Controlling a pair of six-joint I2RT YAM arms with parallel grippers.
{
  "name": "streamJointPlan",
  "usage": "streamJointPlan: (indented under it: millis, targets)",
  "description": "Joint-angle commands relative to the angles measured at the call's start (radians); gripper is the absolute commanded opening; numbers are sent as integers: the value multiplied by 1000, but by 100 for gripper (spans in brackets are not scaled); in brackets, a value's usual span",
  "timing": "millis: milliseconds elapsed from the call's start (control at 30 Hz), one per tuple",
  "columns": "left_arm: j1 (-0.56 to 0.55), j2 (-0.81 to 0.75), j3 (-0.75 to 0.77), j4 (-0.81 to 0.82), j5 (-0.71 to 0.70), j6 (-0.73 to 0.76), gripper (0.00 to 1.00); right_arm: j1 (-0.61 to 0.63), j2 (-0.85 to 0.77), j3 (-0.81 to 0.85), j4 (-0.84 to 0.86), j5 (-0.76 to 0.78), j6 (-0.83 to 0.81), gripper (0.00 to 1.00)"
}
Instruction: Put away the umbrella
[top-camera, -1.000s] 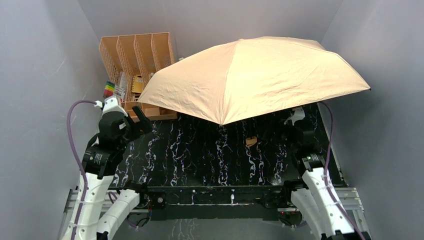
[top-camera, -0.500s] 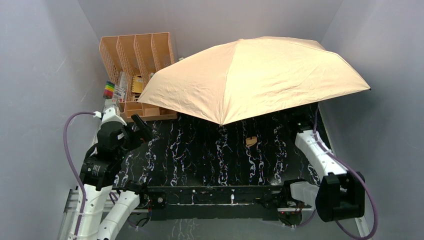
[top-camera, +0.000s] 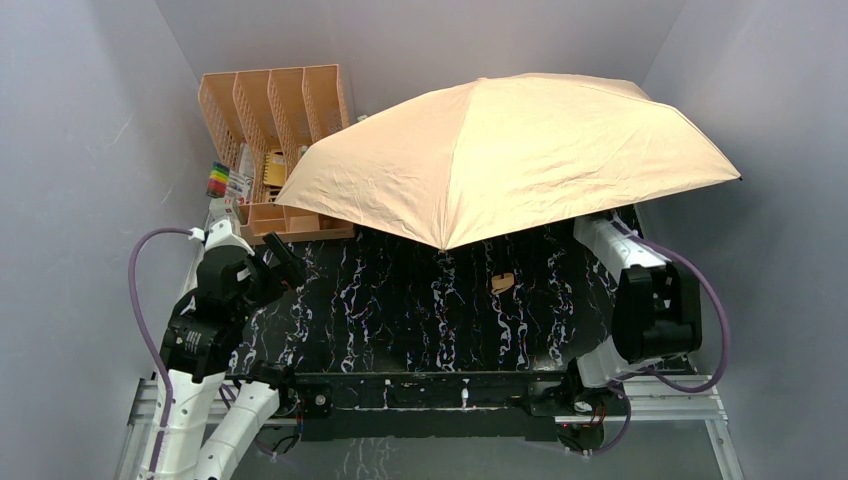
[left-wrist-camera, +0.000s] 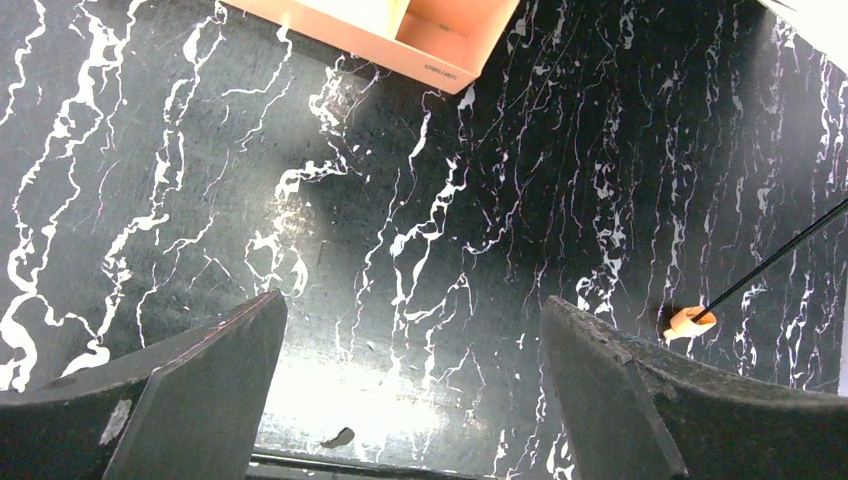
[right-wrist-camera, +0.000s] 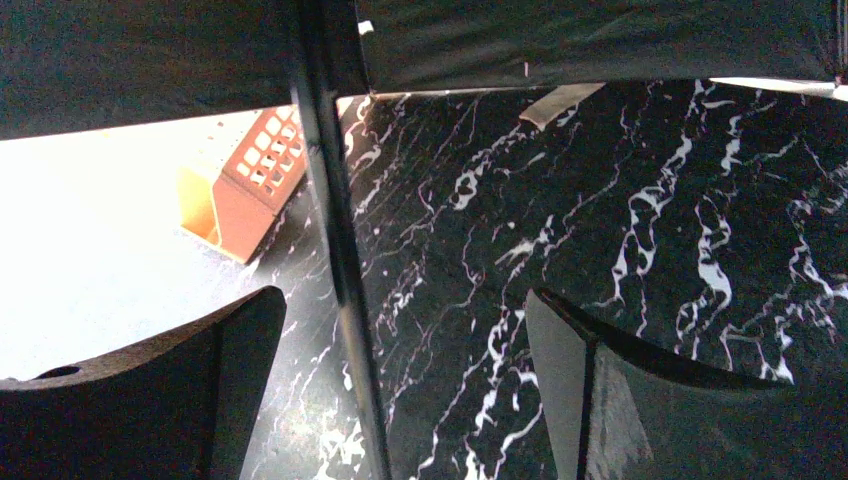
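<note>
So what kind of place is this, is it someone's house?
Probably a robot test booth, not a house: plain grey walls box in a black marbled table, with a left arm and right arm bolted at its edge.

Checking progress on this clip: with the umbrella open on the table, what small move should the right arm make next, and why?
Probably centre the right end effector on the dark metal rod and close. The pale peach fabric umbrella is fully open, the jaws stand open and empty, and the rod shows between them, off-centre.
</note>
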Motion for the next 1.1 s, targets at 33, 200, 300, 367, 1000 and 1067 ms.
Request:
streamJointPlan:
  millis: [33, 200, 300, 367, 1000, 1067]
  targets:
    - [5, -8, 35, -42, 2, 7, 98, -3, 102, 135, 98, -68, 42, 99]
    - [6, 8, 57, -54, -1, 23, 98, 0, 188, 206, 89, -91, 47, 90]
    - [6, 6, 55, -51, 10, 23, 98, 0, 217, 240, 80, -96, 42, 80]
    - [5, 2, 49, -45, 23, 21, 98, 0, 234, 262, 79, -114, 48, 71]
    - [4, -29, -1, 61, 223, 52, 98, 0, 63, 323, 220, -35, 271, 0]
    - [5, -27, -9, 131, 320, 41, 98, -1, 16, 361, 226, -16, 308, 0]
